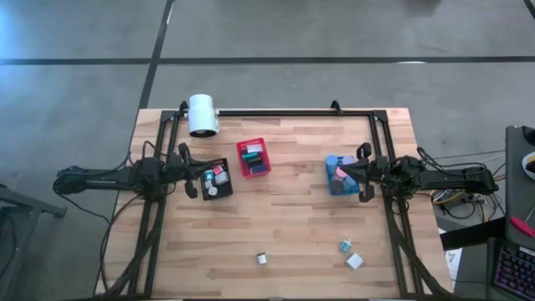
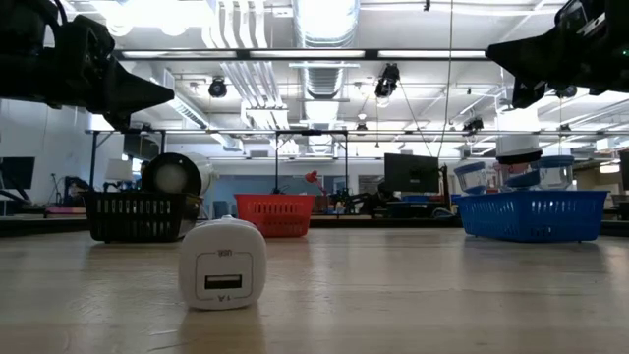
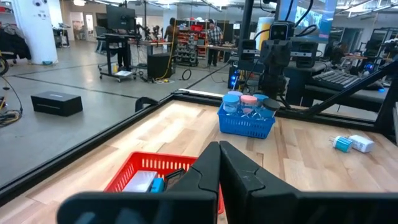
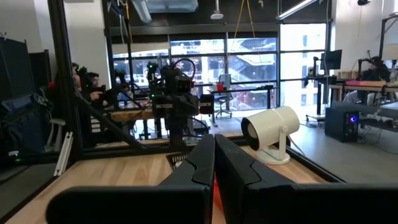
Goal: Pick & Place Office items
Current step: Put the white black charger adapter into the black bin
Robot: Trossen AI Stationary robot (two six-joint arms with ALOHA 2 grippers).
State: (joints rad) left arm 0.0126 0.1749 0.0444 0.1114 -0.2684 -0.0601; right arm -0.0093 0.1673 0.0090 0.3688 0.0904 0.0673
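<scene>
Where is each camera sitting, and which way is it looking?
High view: above, looking straight down on the table, both arms at its sides.
Low view: at tabletop height, facing a white charger; arms overhead.
Left wrist view: past the shut left gripper toward the blue bin.
Right wrist view: past the shut right gripper toward the white cylinder.
Shared: the red bin, also in the low view.

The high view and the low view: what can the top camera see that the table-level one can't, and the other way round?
Only the high view shows both whole arms, with the shut left gripper by the black bin and the shut right gripper by the blue bin, plus three small pieces near the table's front edge.

Only the low view shows the white charger's port up close and the room's ceiling lights.

Both show the red bin and the big white cylinder.
</scene>
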